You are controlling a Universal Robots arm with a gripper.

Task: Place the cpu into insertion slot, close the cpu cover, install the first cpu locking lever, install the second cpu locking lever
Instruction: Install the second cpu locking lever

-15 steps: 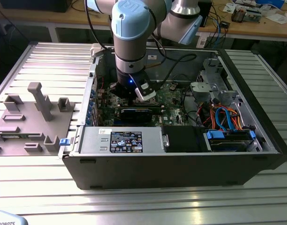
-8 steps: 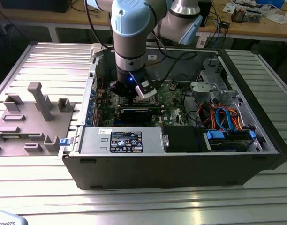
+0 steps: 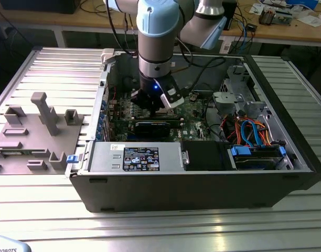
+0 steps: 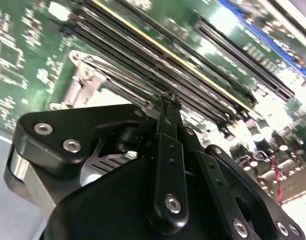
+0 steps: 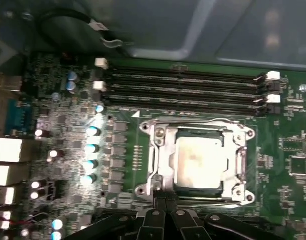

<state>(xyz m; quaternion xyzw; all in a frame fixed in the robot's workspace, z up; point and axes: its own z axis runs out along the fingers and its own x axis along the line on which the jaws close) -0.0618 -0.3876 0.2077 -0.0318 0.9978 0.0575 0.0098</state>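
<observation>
Cpu (image 5: pixel 199 162) pale tan-silver, square, seated in socket; cpu cover (image 5: pixel 193 131) closed around it

Pale-blue-capped silver arm (image 3: pixel 158 31), black screw-studded claw (image 4: pixel 167 102).

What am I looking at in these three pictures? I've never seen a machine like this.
It is a robot arm reaching down into an opened computer case that lies on a ribbed metal table. The exterior view comes from a camera standing off to the side. The two wrist views come from cameras riding on the arm itself, looking past its black claw at the green circuit board. In the first wrist view you see the cpu, a pale square chip, already sitting in its socket with the cpu cover, a silvery metal frame, lying flat around it. The claw's tips are pressed together at the socket's edge, with nothing visibly held. Long memory slots run beside the socket.
</observation>
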